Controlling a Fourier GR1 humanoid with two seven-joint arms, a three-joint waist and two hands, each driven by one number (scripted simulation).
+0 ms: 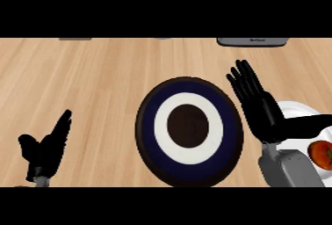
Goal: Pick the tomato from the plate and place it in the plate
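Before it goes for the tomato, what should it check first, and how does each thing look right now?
1. Tomato lies on the white plate: ok.
2. Whole tomato in view: not ok, the view's right edge cuts it.
3. Right hand open, holding nothing: ok.
4. Right hand at the tomato: not ok, the tomato lies beside its wrist.
5. Dark blue plate in view at centre: ok.
6. Left hand open, apart from both plates: ok.
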